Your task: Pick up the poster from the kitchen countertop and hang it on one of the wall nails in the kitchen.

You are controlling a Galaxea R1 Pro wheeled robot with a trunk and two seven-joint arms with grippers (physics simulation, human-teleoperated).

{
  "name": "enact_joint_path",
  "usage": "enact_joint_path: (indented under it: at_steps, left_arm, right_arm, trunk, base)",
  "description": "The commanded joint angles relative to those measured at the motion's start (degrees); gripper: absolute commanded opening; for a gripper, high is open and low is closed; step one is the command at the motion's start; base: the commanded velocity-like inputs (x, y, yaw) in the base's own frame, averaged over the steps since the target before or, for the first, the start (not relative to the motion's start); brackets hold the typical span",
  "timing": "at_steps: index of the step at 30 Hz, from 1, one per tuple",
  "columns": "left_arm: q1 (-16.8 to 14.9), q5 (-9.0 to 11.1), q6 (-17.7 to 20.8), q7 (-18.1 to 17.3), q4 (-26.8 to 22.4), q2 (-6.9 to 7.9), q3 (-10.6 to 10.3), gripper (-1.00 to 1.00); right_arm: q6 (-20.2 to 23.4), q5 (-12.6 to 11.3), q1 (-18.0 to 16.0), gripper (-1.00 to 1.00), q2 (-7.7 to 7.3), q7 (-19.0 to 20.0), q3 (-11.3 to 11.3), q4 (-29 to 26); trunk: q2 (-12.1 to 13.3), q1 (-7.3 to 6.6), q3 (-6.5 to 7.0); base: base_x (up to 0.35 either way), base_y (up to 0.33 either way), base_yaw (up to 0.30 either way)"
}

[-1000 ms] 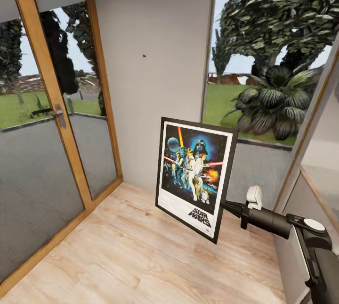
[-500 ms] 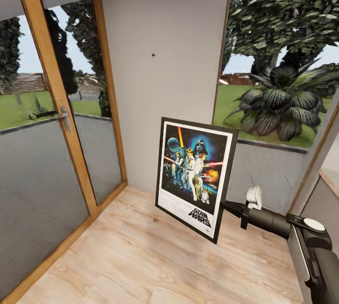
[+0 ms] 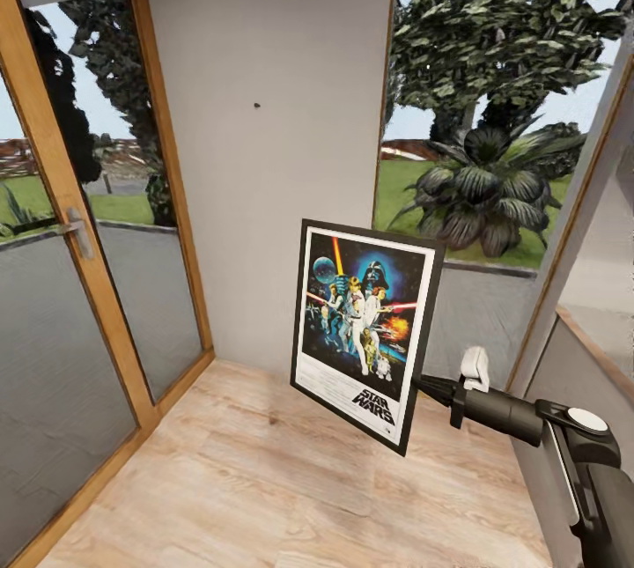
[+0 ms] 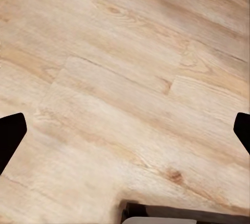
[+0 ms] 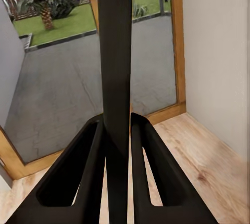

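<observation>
View swung over half a second, so the wall nail (image 3: pixel 256 105) sat left of the poster (image 3: pixel 365 332); right pincer (image 5: pixel 119 146) clenched on its frame, approach looked underway.

Pale wood floor (image 3: pixel 264 497); wood-framed glass door (image 3: pixel 62 269) with steel handle (image 3: pixel 77 229); window (image 3: pixel 493 128) showing tree, palm (image 3: pixel 480 189).

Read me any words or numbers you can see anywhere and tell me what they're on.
"STAR WARS": black lettering on the white lower margin of the poster, which the right end effector holds by its edge.
Fine print beside that lettering: too small to read.
No other text is readable.
</observation>
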Motion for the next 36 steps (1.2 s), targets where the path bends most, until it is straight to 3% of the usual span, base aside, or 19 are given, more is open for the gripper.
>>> enact_joint_path:
  at_steps: [1,22,36]
  left_arm:
    - [0.01,-0.01,-0.10,-0.32,0.00,-0.02,0.16,1.00]
    - [0.01,-0.01,-0.02,-0.32,0.01,-0.02,0.16,1.00]
    - [0.01,-0.01,-0.02,-0.32,0.01,-0.02,0.16,1.00]
  right_arm:
    - [0.72,0.01,-0.03,-1.00,0.02,0.42,-0.06,-0.02]
    - [0.64,0.01,-0.03,-1.00,0.02,0.42,-0.06,-0.02]
    - [0.65,0.01,-0.03,-1.00,0.04,0.34,-0.06,0.84]
  trunk:
    - [-0.03,0.02,0.01]
    - [-0.03,0.02,0.02]
    - [-0.03,0.02,0.40]
  base:
    - [0.002,0.217,-0.059]
    - [0.000,0.315,-0.008]
    - [0.000,0.350,-0.256]
